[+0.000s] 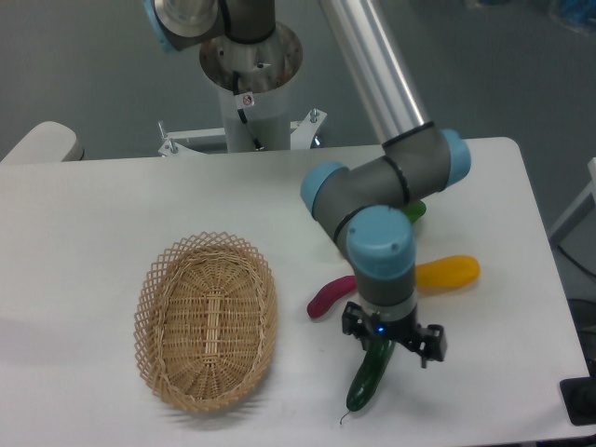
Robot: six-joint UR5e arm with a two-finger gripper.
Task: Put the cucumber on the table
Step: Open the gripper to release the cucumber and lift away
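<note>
Slanting toward the near-left, stem tail lowest, cucumber (370, 374) below open pincer (391, 343).

Your surface is the table (112, 196), white, flat, with rounded corners. On its left half sits an oval woven wicker basket (206, 321), its lattice rim open to view. Right of the basket, near the middle, lies a small purple eggplant (330, 297). Further right you have a yellow vegetable (449, 273), lying crosswise. Toward the front edge the dark green cucumber (369, 377) points down and left, thin stem tail trailing; whether it rests on the tabletop cannot be told.
</note>
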